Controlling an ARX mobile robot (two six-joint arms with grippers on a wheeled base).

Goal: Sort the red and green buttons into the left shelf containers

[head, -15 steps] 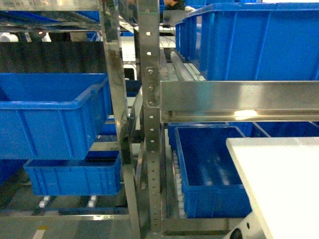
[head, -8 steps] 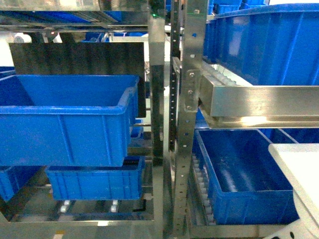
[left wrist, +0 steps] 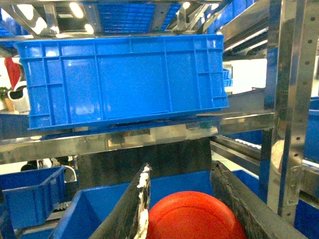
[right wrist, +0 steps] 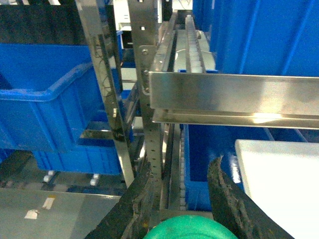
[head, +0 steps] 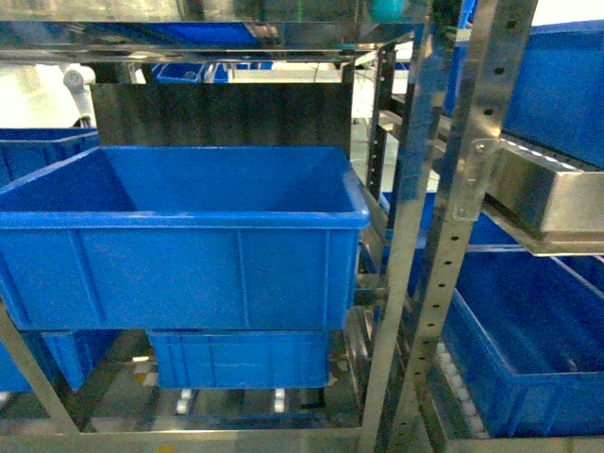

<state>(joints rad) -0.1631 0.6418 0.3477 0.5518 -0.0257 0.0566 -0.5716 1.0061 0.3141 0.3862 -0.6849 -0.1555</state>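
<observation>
The left end effector [left wrist: 182, 209] is grasping the red button [left wrist: 192, 219], the right end effector [right wrist: 182, 209] the green button [right wrist: 187, 229], both facing the blue bin [head: 179, 226] for sorting.

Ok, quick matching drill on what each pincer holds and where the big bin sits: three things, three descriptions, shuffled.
Things:
1. left pincer
2. right pincer
3. large blue bin

Descriptions:
A. holds the green button
B. sits on the left shelf, open and facing the head camera
C. holds the red button

Pairs: 1-C, 2-A, 3-B
</observation>
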